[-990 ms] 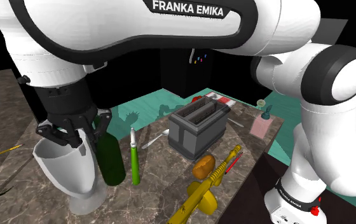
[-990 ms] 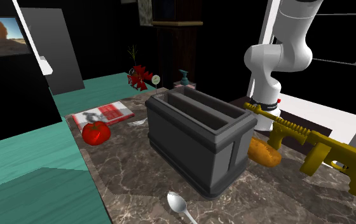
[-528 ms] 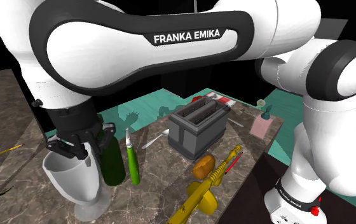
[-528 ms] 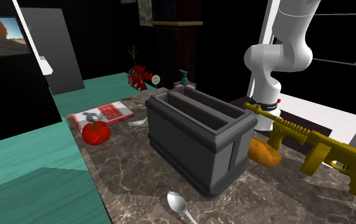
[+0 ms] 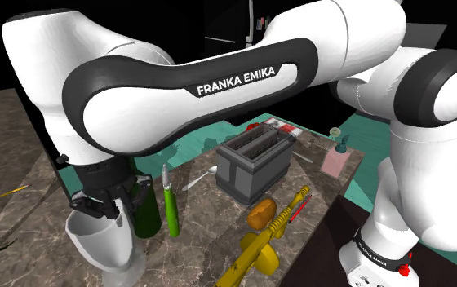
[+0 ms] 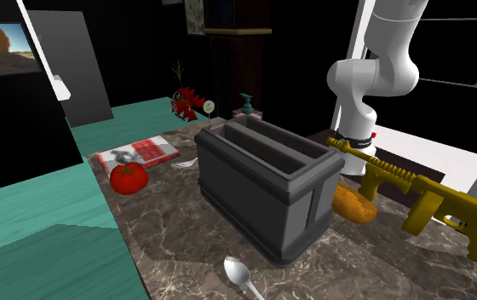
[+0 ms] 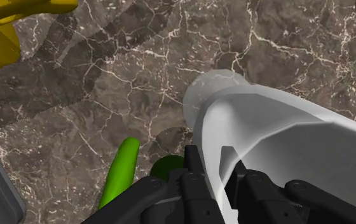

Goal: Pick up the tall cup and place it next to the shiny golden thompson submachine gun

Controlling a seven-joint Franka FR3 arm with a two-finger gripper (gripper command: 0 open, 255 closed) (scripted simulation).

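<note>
The tall cup (image 5: 101, 239) is a pale, see-through goblet with a foot, at the shoulder view's lower left on the marble table (image 5: 31, 228). My black gripper (image 5: 98, 209) comes down onto its rim and is shut on the cup's wall. From the wrist, the gripper (image 7: 217, 173) has one finger inside the cup (image 7: 278, 137) and one outside. The golden submachine gun (image 5: 268, 235) lies near the table's front right edge and also appears across the table (image 6: 416, 183). Part of the gun (image 7: 5, 32) shows yellow beyond the cup.
A dark green bottle (image 5: 145, 208) and a light green stick (image 5: 170, 204) stand right beside the cup. Further along are a grey toaster (image 5: 255, 163), an orange bread roll (image 5: 259, 214), a spoon (image 6: 241, 274), a tomato (image 6: 129, 179) and a red book (image 6: 139, 153).
The arm has swung lower, carrying the cup a little toward the shoulder view's right and down. The grip on the cup has stayed the same.
</note>
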